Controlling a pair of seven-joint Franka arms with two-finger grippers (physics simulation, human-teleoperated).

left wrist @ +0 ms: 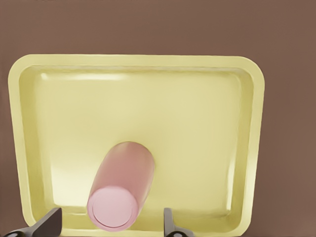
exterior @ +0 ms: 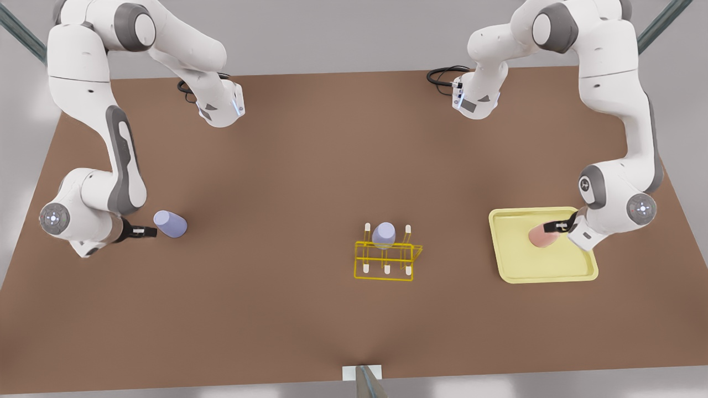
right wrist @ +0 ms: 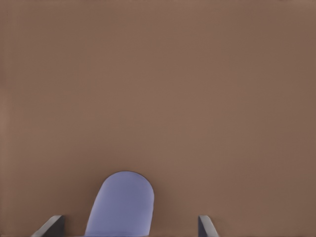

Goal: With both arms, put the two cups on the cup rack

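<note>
Cups first, going left to right in the front view: lavender cup (exterior: 170, 224) stands upside down on the brown table (exterior: 287, 166), base end up; the right claw (exterior: 150, 231) sits level with it and just beside it. Right wrist view has that cup (right wrist: 121, 205) between the two fingers (right wrist: 49, 227) with clear gaps on both sides, so the right claw is released, not gripping. Cup rack (exterior: 386, 258) stands mid-table, well apart from both claws, with a second lavender cup (exterior: 383, 235) upside down on a back peg. Pink cup (exterior: 543, 236) stands upside down in the pale-yellow tray (exterior: 553, 272), left claw (exterior: 556, 226) right at it. In the left wrist view, pink cup (left wrist: 121, 190) sits between spread fingers (left wrist: 170, 224), untouched: left claw (left wrist: 109, 223) released too.
</note>
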